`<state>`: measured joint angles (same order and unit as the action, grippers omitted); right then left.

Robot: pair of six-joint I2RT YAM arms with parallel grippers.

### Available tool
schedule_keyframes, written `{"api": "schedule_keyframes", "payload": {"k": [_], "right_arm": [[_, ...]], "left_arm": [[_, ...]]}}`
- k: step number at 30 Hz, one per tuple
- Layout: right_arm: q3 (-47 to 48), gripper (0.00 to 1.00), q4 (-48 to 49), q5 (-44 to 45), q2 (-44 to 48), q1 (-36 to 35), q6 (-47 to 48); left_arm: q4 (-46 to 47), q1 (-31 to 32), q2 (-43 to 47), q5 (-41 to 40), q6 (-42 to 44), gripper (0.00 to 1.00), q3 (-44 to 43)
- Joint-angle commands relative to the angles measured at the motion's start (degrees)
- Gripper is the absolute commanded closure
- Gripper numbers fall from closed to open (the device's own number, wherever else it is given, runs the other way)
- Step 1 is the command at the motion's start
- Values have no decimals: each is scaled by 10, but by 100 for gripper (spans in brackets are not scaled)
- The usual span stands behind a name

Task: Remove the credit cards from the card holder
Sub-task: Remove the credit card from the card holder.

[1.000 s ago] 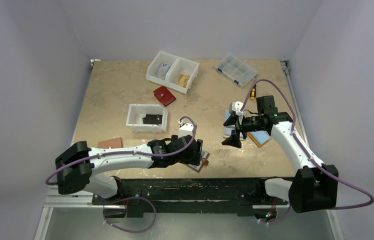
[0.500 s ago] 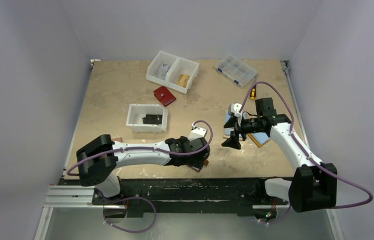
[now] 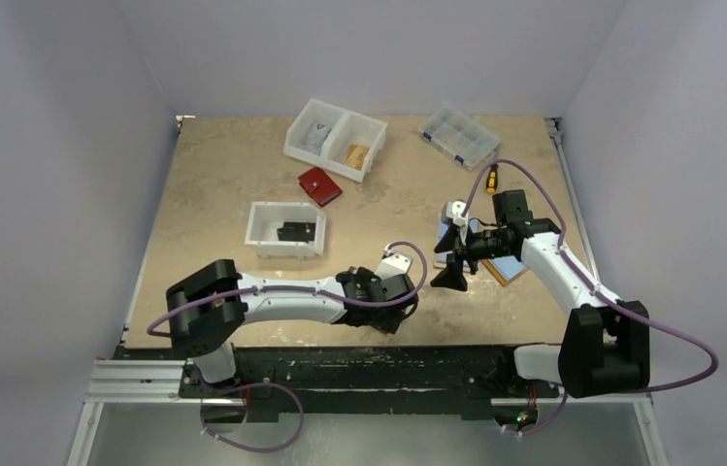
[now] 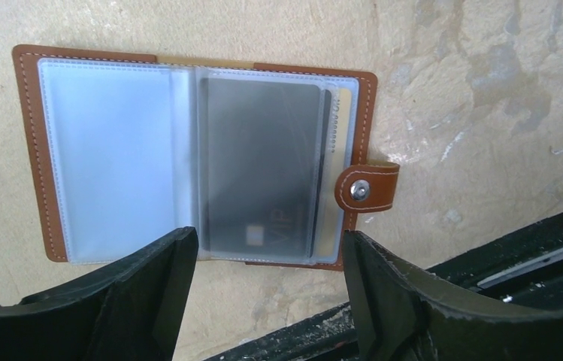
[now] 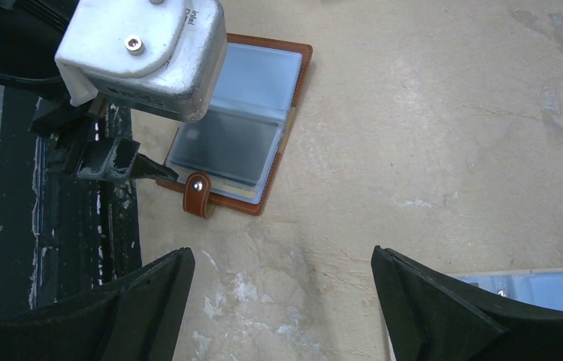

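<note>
White tray (image 3: 286, 230): left of centre, with a dark object inside; not part of this job.
Left gripper (image 4: 267, 248): jaws well apart with nothing between them. It hovers just over the holder's near edge, and its 2 fingers flank the page that carries the cards.
Card holder (image 4: 180, 158): lies open and flat on the table (image 4: 488, 90), close to the table's near edge and under the left wrist. Its snap tab (image 4: 364, 188) is unfastened.
Credit cards (image 4: 259, 169): 1 dark card fills the right clear sleeve, and edges of at least 2 more show behind it toward the tab. All are inside; the left sleeve looks empty.
Right gripper (image 5: 278, 271): spread fully and empty, hanging well to the right of the holder and not touching it.
Risk 1: nothing pins the holder, so a pinch on sleeve and card together would likely lift or drag the whole wallet.
Risk 2: the black rail (image 4: 526, 248) lies just beside the holder; a shove toward the arm bases could send it over the edge.
Risk 3: the plastic is slick and the card edge sits flush, so the fingers may slip and take no card, or 2 at once.
</note>
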<state>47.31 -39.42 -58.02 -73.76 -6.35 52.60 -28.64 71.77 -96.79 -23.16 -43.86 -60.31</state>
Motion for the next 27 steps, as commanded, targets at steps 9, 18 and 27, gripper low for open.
{"api": "schedule_keyframes", "payload": {"k": [9, 18, 27], "right_arm": [[13, 1, -11, -9, -2, 1, 17], [14, 1, -17, -8, -4, 2, 22], [16, 1, -26, -9, -7, 1, 29]], "left_arm": [[-14, 2, -25, -30, 12, 31, -29], [-9, 2, -40, -29, 8, 34, -23], [7, 1, -21, -14, -11, 53, 3]]}}
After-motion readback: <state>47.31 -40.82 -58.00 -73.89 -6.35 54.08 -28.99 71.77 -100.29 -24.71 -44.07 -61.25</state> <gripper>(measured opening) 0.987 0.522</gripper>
